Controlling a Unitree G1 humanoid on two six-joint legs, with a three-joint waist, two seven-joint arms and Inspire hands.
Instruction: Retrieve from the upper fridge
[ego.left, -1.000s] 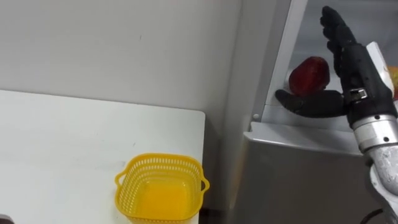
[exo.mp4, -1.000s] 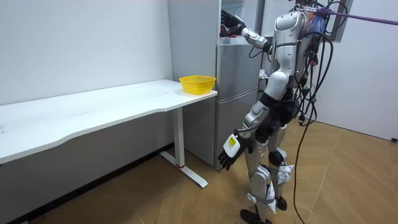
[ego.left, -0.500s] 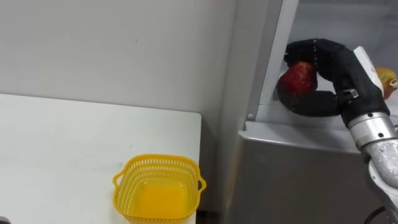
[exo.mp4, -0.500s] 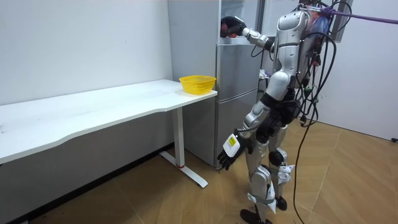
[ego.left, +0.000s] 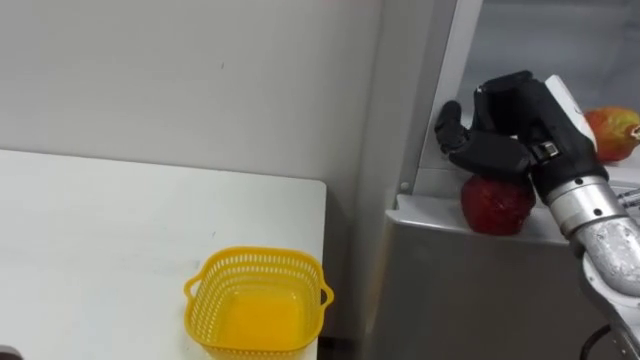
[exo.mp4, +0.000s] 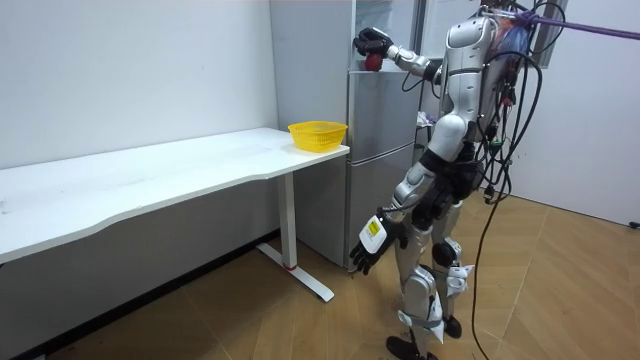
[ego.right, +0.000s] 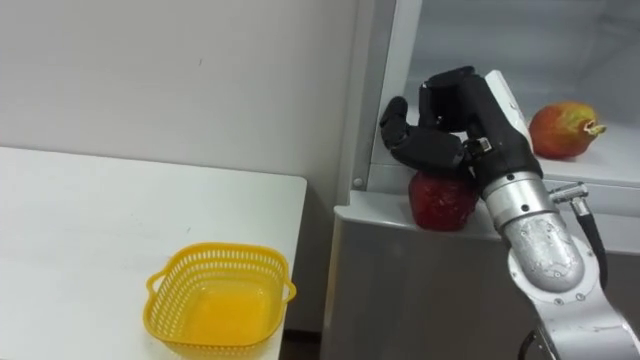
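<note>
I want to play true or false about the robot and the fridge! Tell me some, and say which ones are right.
1. The right hand is curled over a red fruit. True.
2. The yellow basket has a fruit in it. False: nothing lies in it.
3. Another fruit lies inside the fridge. True.
4. The basket stands on the floor. False: it stands on the white table, near the corner next to the fridge.
5. The left hand reaches into the fridge. False: it hangs low beside the robot's leg, fingers relaxed.
</note>
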